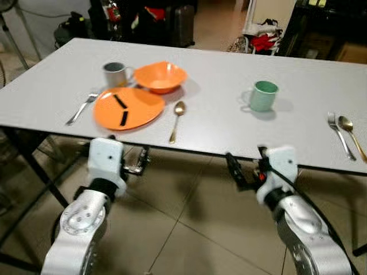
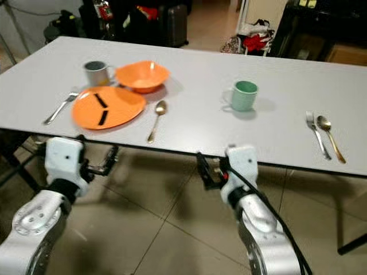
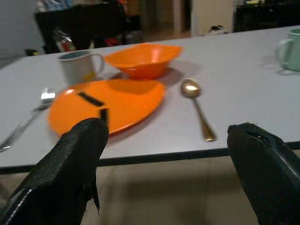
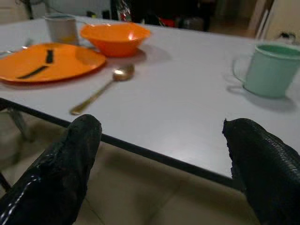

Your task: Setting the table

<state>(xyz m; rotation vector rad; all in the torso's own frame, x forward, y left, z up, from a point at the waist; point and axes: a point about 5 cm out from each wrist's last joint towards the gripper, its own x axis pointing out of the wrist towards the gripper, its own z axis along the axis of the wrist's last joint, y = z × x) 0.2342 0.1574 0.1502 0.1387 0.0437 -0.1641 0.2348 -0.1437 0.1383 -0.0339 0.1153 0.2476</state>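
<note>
On the grey table (image 1: 212, 123) lies an orange plate (image 1: 129, 107) with two black marks. Behind it stand an orange bowl (image 1: 161, 76) and a grey mug (image 1: 116, 73). A fork (image 1: 81, 109) lies left of the plate and a gold spoon (image 1: 176, 120) right of it. A green mug (image 1: 262, 95) stands mid-table. At the far right lie a second fork (image 1: 340, 135) and gold spoon (image 1: 351, 136). My left gripper (image 3: 164, 154) is open in front of the near edge, above table height, facing the plate. My right gripper (image 4: 161, 159) is open in front of the edge, above table height, facing between spoon and green mug.
Black table legs (image 1: 34, 166) run down at the left over a tiled floor (image 1: 189, 229). Behind the table stand dark luggage (image 1: 182, 23), bags and red items (image 1: 265, 40).
</note>
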